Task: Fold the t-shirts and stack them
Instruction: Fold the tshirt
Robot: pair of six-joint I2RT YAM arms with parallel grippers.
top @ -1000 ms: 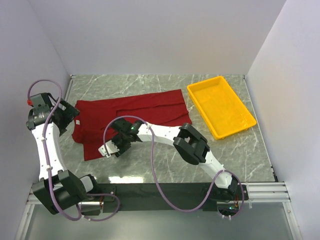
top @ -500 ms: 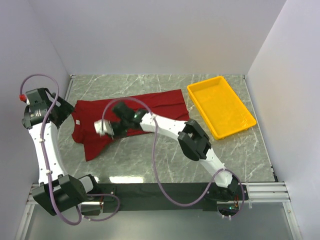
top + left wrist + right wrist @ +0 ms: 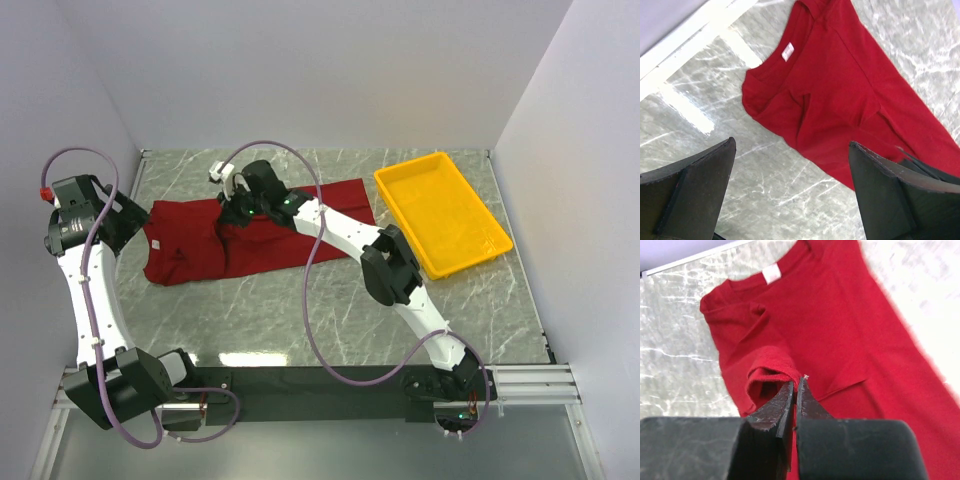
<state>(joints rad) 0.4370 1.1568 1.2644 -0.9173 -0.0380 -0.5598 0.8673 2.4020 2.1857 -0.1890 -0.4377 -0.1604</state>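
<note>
A dark red t-shirt (image 3: 290,228) lies spread on the marble table, collar to the left, with its white neck label (image 3: 788,51) showing. My right gripper (image 3: 233,205) hovers over the shirt's left half, shut on a bunched fold of the red cloth (image 3: 771,371), which hangs lifted above the shirt body. In the right wrist view the right gripper (image 3: 797,380) has its jaws pressed together on that fold. My left gripper (image 3: 128,226) stands open just left of the collar; in the left wrist view the left gripper (image 3: 792,144) holds nothing between its fingers.
A yellow plastic tray (image 3: 404,224) sits at the far right, just right of the shirt's hem. White walls close in the table on the left, back and right. Both arm bases sit along the near edge.
My right gripper shut on the shirt's near-left flap and carried it up and toward the far side over the shirt body. The left gripper drew back slightly to the left.
</note>
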